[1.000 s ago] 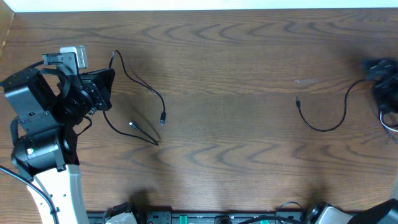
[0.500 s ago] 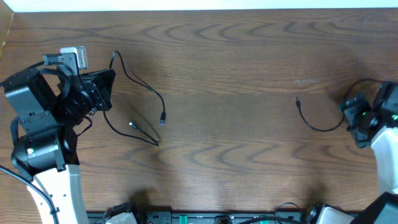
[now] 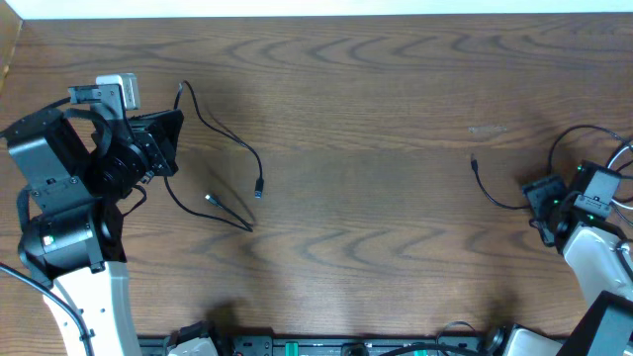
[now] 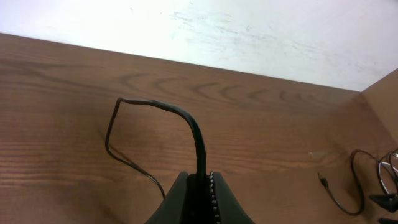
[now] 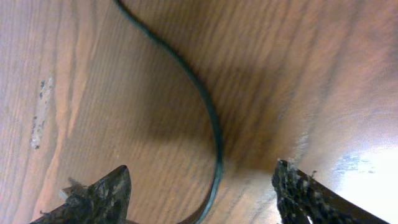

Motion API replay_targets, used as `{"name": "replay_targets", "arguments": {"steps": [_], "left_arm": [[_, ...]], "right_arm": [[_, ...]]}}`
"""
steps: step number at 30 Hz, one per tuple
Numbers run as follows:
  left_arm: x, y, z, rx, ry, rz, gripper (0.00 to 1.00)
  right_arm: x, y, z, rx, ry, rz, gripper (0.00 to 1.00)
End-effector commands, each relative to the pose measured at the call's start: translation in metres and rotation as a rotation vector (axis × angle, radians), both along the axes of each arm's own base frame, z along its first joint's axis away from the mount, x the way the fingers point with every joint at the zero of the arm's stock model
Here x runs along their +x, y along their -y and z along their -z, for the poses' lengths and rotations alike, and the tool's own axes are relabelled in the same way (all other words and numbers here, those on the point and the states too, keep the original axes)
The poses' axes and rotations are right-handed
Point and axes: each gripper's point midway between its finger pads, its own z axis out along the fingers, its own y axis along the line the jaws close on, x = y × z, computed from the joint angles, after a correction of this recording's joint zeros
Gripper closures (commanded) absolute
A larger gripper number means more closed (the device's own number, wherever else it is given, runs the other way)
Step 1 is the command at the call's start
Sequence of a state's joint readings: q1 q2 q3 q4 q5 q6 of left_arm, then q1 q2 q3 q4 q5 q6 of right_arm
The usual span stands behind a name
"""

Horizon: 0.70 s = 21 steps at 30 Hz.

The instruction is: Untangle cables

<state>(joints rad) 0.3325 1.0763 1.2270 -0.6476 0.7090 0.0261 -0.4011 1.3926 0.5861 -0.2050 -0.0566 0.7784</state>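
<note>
The left hand (image 4: 200, 178) is clamped on the left cable (image 4: 199, 143), which arches up from between its fingers and then trails across the tabletop (image 3: 376, 119). Overhead, the arm hides the gripped stretch, and both plug ends lie loose near it. The right hand (image 5: 200, 171) is spread wide, low over the right cable (image 5: 214, 124), which runs between the fingers. I cannot tell whether they touch. Overhead, that cable's middle vanishes under the hand.
</note>
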Motion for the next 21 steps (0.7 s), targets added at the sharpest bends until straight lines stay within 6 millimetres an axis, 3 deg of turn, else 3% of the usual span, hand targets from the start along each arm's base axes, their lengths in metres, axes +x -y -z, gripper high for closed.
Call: {"name": "replay_targets", "arguments": {"steps": [1,10,14,15,16,17,21], "left_arm": [[-0.002,0.004,-0.006,0.0,0.017,0.019,0.93],[-0.002,0.004,-0.005,-0.001,0.014,0.019,0.93],[-0.002,0.004,-0.005,-0.001,0.014,0.019,0.93],[-0.002,0.004,-0.005,-0.001,0.014,0.019,0.93],[-0.002,0.004,-0.005,-0.001,0.014,0.019,0.93],[-0.002,0.004,-0.005,-0.001,0.014,0.019,0.93],[-0.002,0.004,-0.005,-0.001,0.014,0.019,0.92]], "right_arm": [[0.003,-0.012,0.01,0.01,-0.017,-0.037,0.32],[-0.001,-0.026,0.045,0.042,-0.116,-0.076,0.37],[-0.007,-0.027,0.057,0.053,-0.156,-0.074,0.66],[-0.009,-0.027,0.06,0.052,-0.17,-0.07,0.84],[-0.01,-0.026,0.061,0.047,-0.176,-0.067,0.95],[-0.01,-0.025,0.062,0.045,-0.178,-0.066,0.99],[-0.011,-0.019,0.061,0.013,-0.184,-0.051,0.99]]}}
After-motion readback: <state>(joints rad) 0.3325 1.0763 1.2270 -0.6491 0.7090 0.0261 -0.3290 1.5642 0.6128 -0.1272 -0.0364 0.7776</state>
